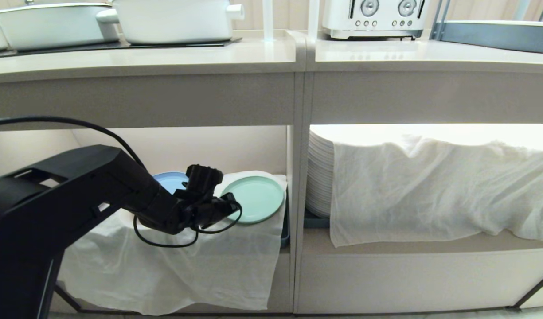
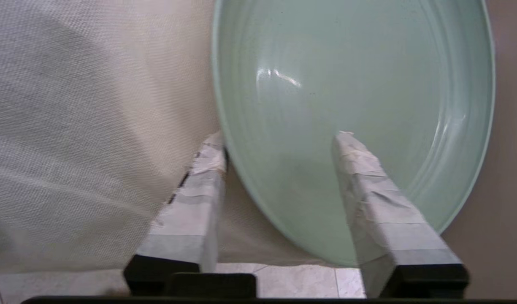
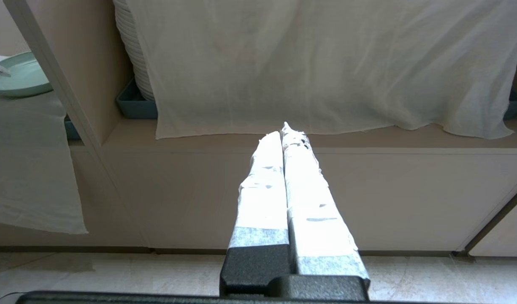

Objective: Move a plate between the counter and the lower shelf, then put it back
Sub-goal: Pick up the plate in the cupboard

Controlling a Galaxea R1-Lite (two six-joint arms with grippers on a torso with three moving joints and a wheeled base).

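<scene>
Indeed, plate [image 1: 255,198] lies flat, face up.

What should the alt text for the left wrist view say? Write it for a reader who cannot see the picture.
The left end effector straddles the rim of a round, pale mint-green glossy plate, one taped finger over the plate's face and the other beneath its edge, with a gap between them. The plate lies on a thin white gauzy cloth.

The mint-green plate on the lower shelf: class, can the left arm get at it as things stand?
Probably yes: the left gripper already straddles the plate rim, one finger over it, one beneath, the rim between them.
</scene>
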